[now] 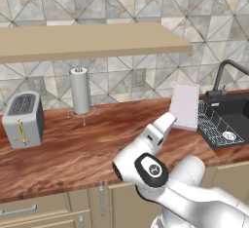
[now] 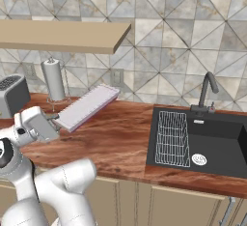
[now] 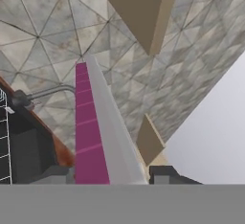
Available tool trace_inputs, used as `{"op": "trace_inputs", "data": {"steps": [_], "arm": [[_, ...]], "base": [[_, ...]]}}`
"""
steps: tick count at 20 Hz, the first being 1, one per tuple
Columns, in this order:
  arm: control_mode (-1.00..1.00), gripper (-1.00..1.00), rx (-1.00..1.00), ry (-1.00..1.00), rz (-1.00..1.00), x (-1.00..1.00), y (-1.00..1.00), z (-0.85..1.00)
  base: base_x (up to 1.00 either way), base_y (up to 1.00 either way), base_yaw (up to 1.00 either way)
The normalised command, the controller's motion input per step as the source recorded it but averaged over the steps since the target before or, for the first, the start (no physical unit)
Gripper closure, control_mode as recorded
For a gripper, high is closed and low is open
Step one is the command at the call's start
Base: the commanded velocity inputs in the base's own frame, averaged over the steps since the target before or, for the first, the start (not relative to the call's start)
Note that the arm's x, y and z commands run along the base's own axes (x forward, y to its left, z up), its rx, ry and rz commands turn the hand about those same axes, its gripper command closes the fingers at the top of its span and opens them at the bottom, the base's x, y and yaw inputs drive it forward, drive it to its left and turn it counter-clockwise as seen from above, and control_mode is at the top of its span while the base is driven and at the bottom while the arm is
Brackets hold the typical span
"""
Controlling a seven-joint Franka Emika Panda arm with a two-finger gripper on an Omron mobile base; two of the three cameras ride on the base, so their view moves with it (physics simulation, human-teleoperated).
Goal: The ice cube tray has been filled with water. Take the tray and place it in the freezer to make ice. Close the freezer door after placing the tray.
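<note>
Gripper [image 3: 111, 176]: the fingertips [image 3: 165, 174] poke up at the bottom of the hand view, their lower parts cut off; in the left base view the white hand covers them, and in the right one only a finger shows at the tray's near end, so the grip itself can't be read.
Ice cube tray [image 1: 185, 106]: its near end sits behind the hand in the left base view; in the hand view it stops at the grey band across the bottom.
Toaster [image 2: 11, 94]: sliced by the left edge in the right base view.
Sink [image 1: 233, 117]: runs off the right edge in the left base view.
Lower cabinets [image 1: 44, 212]: cut by the bottom edge.
</note>
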Motion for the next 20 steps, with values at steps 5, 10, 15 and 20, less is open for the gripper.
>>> {"op": "trace_inputs", "data": {"steps": [5, 10, 15, 20], "arm": [[-1.00, 1.00, 0.01, 0.00, 0.00, -0.02, -0.49, 0.02], [-1.00, 1.00, 0.05, 0.00, 0.00, -0.03, -0.65, 0.00], [-1.00, 1.00, 0.07, 0.00, 0.00, -0.05, -0.60, 0.00], [-1.00, 1.00, 0.04, 0.00, 0.00, -0.10, -0.42, 0.01]], "base": [[0.00, 0.00, 0.00], [0.00, 0.00, 0.00], [0.00, 0.00, 0.00], [0.00, 0.00, 0.00]]}}
